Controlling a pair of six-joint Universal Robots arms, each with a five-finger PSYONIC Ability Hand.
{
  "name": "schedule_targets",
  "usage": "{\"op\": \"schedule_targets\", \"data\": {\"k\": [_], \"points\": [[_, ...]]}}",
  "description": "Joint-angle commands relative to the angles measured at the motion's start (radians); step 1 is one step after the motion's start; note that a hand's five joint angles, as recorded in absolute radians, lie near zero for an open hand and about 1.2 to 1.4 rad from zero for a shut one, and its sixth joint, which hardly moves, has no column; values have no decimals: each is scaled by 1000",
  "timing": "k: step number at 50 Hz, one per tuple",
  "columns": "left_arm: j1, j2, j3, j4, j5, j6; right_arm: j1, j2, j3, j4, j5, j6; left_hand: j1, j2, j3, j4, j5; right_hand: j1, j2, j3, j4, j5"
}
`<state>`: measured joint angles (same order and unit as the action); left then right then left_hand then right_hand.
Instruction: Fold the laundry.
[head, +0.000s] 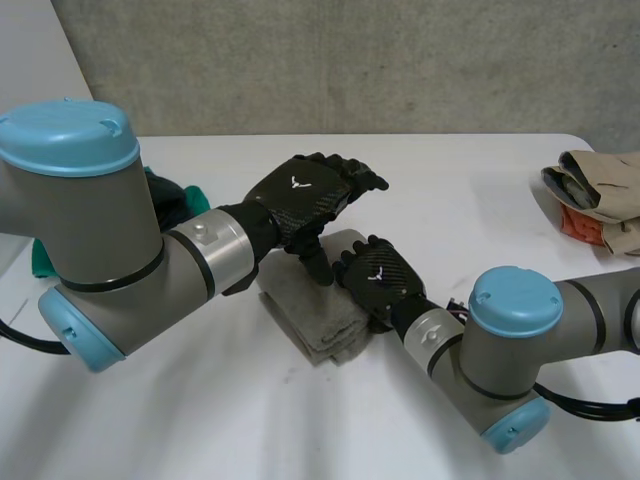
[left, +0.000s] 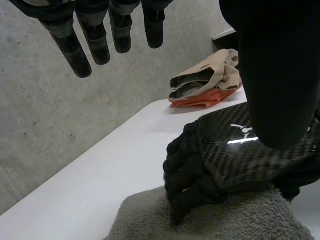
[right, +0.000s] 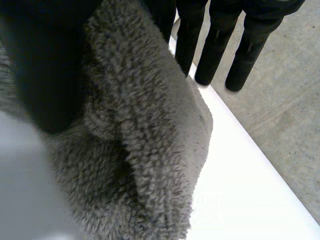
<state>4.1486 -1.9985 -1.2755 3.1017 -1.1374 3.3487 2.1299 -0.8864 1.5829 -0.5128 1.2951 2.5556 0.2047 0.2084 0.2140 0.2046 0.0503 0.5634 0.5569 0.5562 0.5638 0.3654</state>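
A folded grey fleece towel lies on the white table near its middle. My right hand rests on the towel's far right part, fingers curled down over its edge. In the right wrist view a thick fold of the towel bulges between the thumb and the fingers. My left hand hovers well above the towel's far end with straight fingers. Its thumb points down at the cloth beside the right hand.
A pile of beige and orange clothes lies at the table's far right edge. Dark green cloth sits at the left behind my left arm. A concrete wall rises beyond the table's far edge.
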Motion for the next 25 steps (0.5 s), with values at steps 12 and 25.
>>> {"op": "schedule_targets", "data": {"k": [12, 25], "points": [[35, 59, 8, 5, -4, -5, -76, -54, -241, -15, 33, 54, 18, 14, 8, 18, -2, 833, 839, 840, 833, 856], [28, 98, 19, 23, -2, -64, -513, -88, -552, -26, -19, 211, 18, 14, 8, 18, -2, 833, 839, 840, 833, 856]]}}
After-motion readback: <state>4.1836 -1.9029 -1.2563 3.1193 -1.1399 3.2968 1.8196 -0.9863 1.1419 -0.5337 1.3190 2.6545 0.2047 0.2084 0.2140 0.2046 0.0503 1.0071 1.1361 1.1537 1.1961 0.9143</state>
